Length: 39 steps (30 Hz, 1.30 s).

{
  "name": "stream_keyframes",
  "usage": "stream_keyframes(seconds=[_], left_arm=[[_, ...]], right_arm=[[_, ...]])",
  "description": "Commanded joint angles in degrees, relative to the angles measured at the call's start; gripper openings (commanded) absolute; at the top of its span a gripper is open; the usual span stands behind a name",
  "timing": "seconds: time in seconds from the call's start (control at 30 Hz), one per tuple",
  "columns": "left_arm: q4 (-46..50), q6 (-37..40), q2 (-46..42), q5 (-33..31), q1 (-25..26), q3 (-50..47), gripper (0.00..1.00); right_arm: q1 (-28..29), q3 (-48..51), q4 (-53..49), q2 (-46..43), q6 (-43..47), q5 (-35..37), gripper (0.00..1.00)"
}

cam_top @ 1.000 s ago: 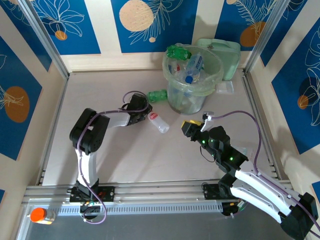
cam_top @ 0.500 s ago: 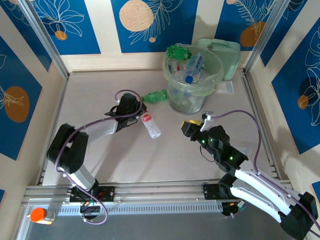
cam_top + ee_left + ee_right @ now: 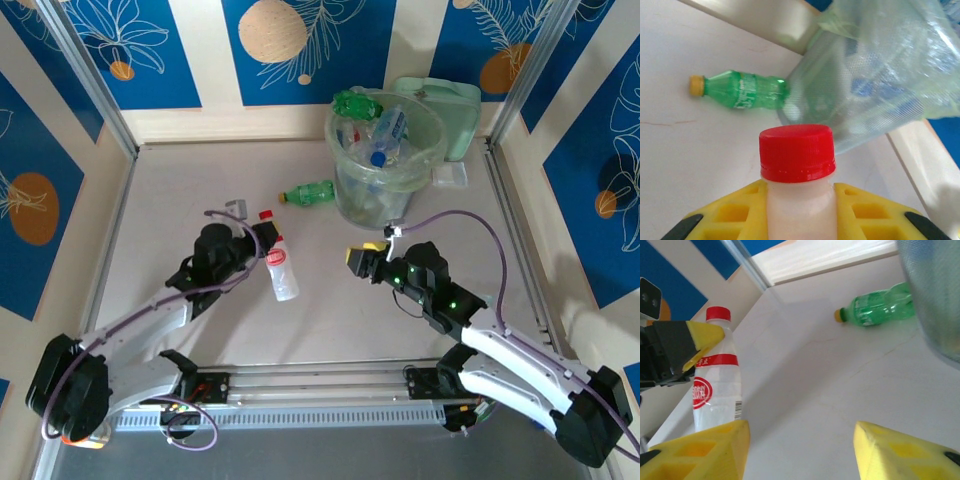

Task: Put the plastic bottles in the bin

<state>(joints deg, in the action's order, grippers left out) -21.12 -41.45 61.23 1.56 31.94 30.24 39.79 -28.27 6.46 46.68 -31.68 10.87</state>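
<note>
The left pincer [image 3: 262, 238] was pinching a white bottle [image 3: 281, 272] with a red cap. Its yellow fingers [image 3: 735, 212] pressed on both sides of the bottle, just under the cap. The right wrist camera showed this bottle standing up straight, with a red band and a round red mark on it. Its bottom was hidden, so I could not tell if it touched the bench [image 3: 200, 180].

The right pincer [image 3: 358, 258] was near the middle of the bench, to the right of the white bottle and apart from it. Its two yellow fingers [image 3: 695, 452] were spread wide, with nothing between them.

A green bottle [image 3: 308, 192] with a yellow cap lay on its side on the bench. Its bottom end was right beside the bin [image 3: 352, 185].

The bin was round and pale green with a clear bag in it. It stood at the far side of the bench. Many bottles [image 3: 385, 130] were piled inside it, and one green one [image 3: 355, 103] sat up at the rim. A thick pale-green case stood behind the bin.
</note>
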Motion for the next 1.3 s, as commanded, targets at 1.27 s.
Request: stream_keyframes(seconds=[1.27], left_arm=[[-43.8, -0.5, 4.0, 20.5, 7.0, -8.8, 0.19]], right_arm=[[7.1, -5.2, 27.7, 25.3, -2.1, -34.8, 0.83]])
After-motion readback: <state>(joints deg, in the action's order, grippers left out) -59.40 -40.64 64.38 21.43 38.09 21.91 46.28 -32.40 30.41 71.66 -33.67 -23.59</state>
